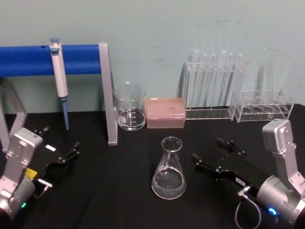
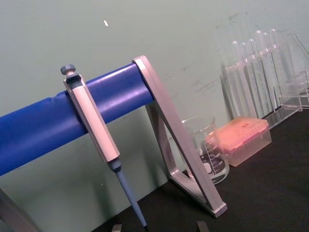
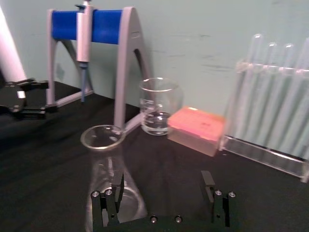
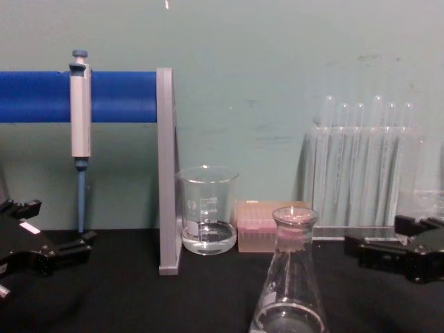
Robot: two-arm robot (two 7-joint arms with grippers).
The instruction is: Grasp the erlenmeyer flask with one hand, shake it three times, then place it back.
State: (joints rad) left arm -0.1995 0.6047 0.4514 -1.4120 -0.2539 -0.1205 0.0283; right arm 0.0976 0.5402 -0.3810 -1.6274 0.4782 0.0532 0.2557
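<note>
Glass erlenmeyer flask [image 1: 168,171] ungripped. Right gripper [image 1: 208,149] just right of it, jaws apart; could clip the neck and topple it. Left gripper [image 1: 61,138] idle well left of it, jaws apart.

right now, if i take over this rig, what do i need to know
Left gripper: jaws open, empty, over the left of the black table.
Right gripper: jaws open, empty, just right of the erlenmeyer flask, not touching it.
Flask: upright on the table, in front of the pink tip box.
Done: nothing I can confirm.
Left: grasp, three shakes, set back.
</note>
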